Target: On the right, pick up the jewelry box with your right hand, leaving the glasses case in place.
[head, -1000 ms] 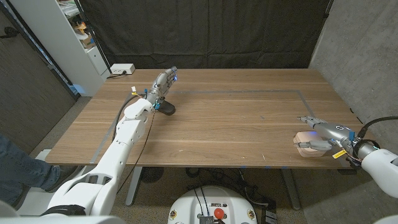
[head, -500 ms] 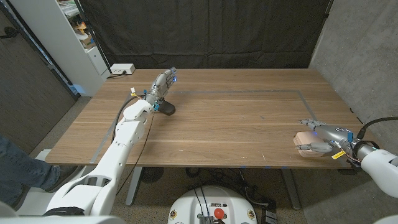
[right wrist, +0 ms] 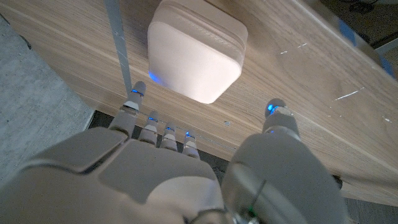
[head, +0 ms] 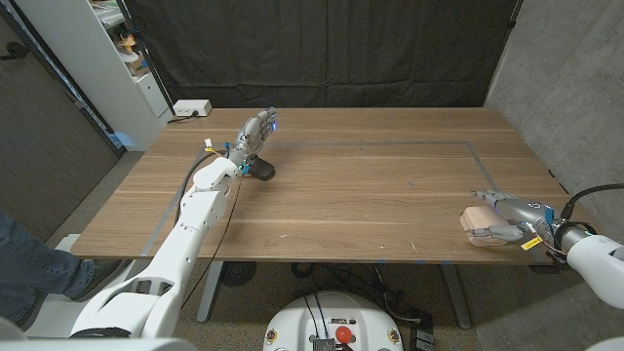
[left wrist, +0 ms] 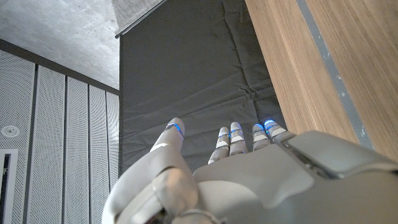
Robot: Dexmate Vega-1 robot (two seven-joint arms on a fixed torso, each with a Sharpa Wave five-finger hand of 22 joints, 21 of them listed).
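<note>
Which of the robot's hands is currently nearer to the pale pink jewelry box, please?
The right hand: it hovers open directly beside the jewelry box at the table's right front. The left hand is far across the table, beside the dark glasses case.

The small dark glasses case (head: 259,171) is partly hidden behind the left hand (head: 255,130); its shape stays unclear.

Both arms have smooth white shells. The left hand (head: 255,129) and right hand (head: 509,216) are grey, with segmented fingers and blue lights at the fingertips (right wrist: 134,91). Black cables run along the left forearm. A yellow tag marks the right wrist. A black cable leaves the right wrist.
</note>
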